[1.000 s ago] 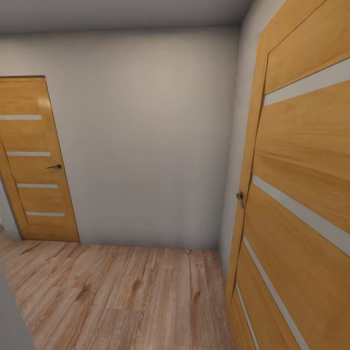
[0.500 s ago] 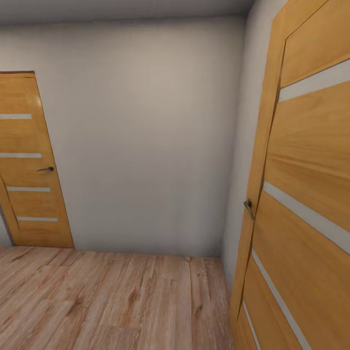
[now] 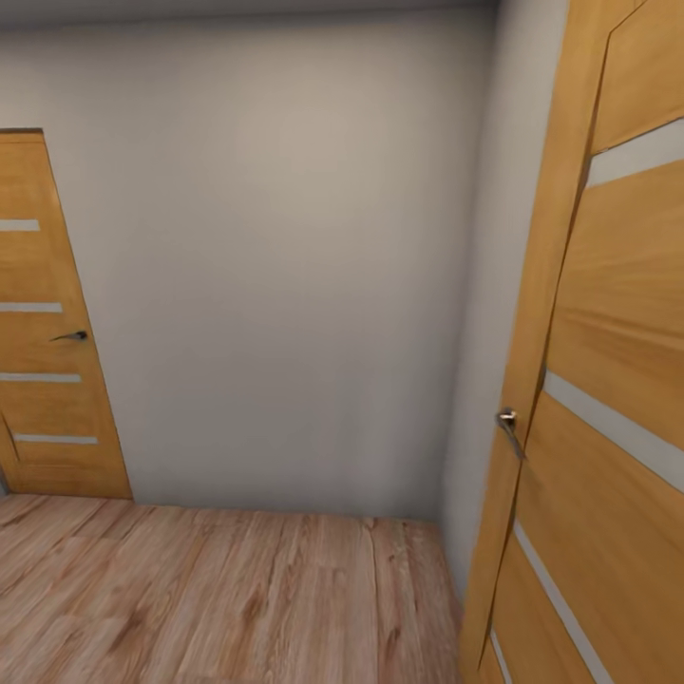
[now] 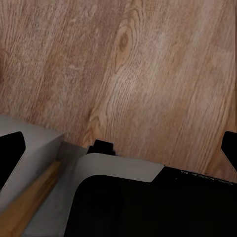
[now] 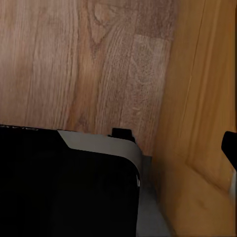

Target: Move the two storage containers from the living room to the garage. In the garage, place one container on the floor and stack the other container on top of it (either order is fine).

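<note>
The two storage containers are out of view. In the left wrist view my left gripper (image 4: 119, 148) is open, its black fingertips (image 4: 11, 153) at the two side edges and only light wood-plank flooring (image 4: 148, 74) between them. In the right wrist view my right gripper (image 5: 118, 148) is open with nothing in it. One black fingertip (image 5: 230, 147) shows at the picture's edge, close to a wooden door (image 5: 207, 98). My own dark base (image 5: 64, 182) lies under both grippers.
A pale grey wall (image 3: 285, 266) closes the corridor ahead. A shut wooden door (image 3: 43, 323) stands at the left of it. Another wooden door (image 3: 608, 380) with a metal handle (image 3: 508, 425) is very near on the right. Plank flooring (image 3: 218, 598) runs ahead.
The whole head picture has shifted: the camera has moved forward, so the left door sits further left and the right door looms closer.
</note>
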